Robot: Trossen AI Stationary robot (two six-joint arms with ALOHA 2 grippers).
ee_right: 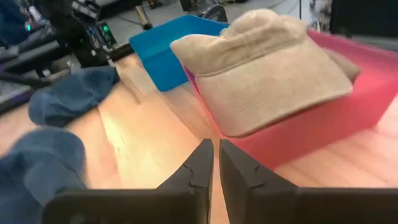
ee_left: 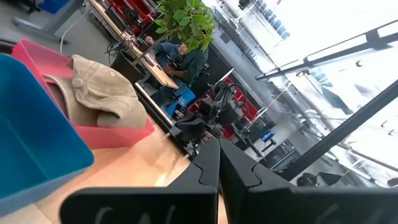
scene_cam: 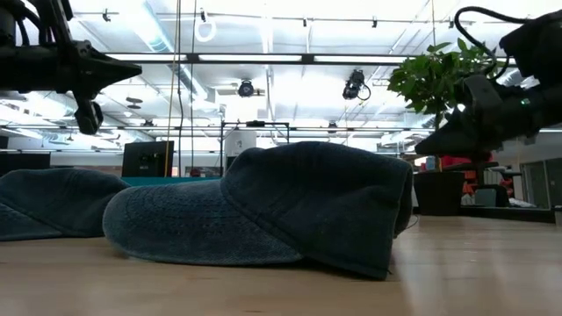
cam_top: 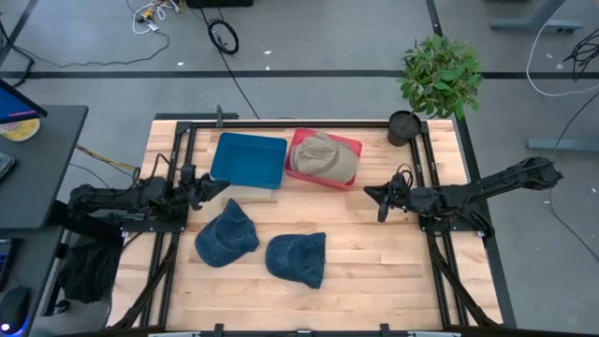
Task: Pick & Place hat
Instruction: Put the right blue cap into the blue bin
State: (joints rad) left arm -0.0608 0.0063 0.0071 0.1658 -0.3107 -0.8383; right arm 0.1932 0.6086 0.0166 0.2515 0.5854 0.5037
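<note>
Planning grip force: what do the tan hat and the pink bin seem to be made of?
The tan floppy cloth hat looks like soft, brushed cotton or similar fabric: matte, napped and sagging. The pink rectangular bin looks like smooth moulded plastic, with straight stiff walls and a slight sheen.

Three hats are showing: two dark blue hats [cam_top: 226, 234] [cam_top: 298, 258] lying on the bench [cam_top: 374, 253] and one tan hat [cam_top: 324, 157] sitting in a pink bin [cam_top: 352, 147]. One blue bin [cam_top: 247, 159] and one potted plant [cam_top: 438, 77] are standing nearby.
</note>
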